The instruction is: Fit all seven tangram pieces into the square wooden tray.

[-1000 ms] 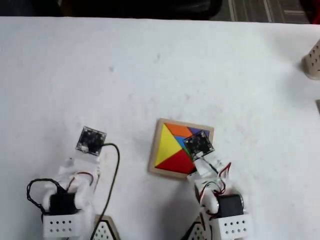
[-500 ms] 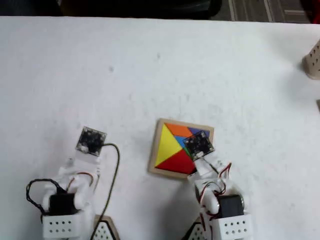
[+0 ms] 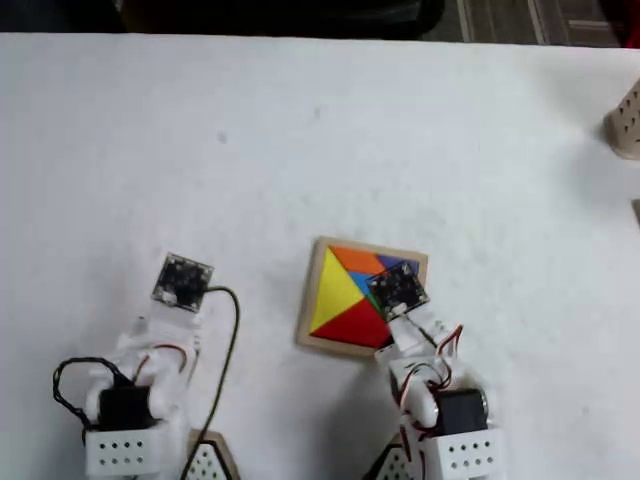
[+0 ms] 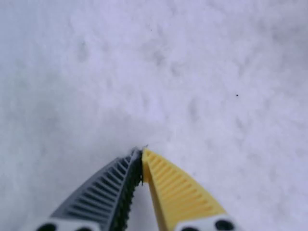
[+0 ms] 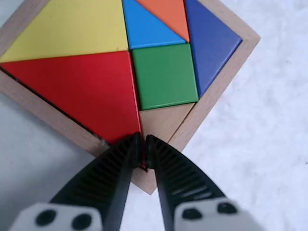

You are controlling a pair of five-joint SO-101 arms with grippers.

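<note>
Tray (image 3: 318, 292) sits near-centre on the white surface (image 3: 300, 130), close to the front edge, skewed a bit off the surface's edges. It's square, so no long axis.

Right wrist view, inside the tray (image 5: 226, 72):
- red triangle (image 5: 86, 91) and yellow triangle (image 5: 72, 29): right-angle tips meet at tray centre, long edges lie along two neighbouring rims
- green square (image 5: 165, 76): one corner at centre
- blue triangle (image 5: 147, 26) and orange parallelogram (image 5: 166, 14) just beyond the green square
- purple-blue triangle (image 5: 211, 43): short edges along the rims
- bare wood triangle (image 5: 163, 120) between the green square and the tray corner nearest the claw

Right arm (image 3: 440, 400) leans in from the front edge, wrist over the tray's near right corner. Right claw (image 5: 142, 143) is narrow with only a slit between its tips, which sit at the red triangle's corner by the rim. Can't tell if it touches.

Left arm (image 3: 125, 400) is well apart from the tray. Left claw (image 4: 142, 153) points down at bare surface, grey and yellow tips together, holding nothing.
</note>
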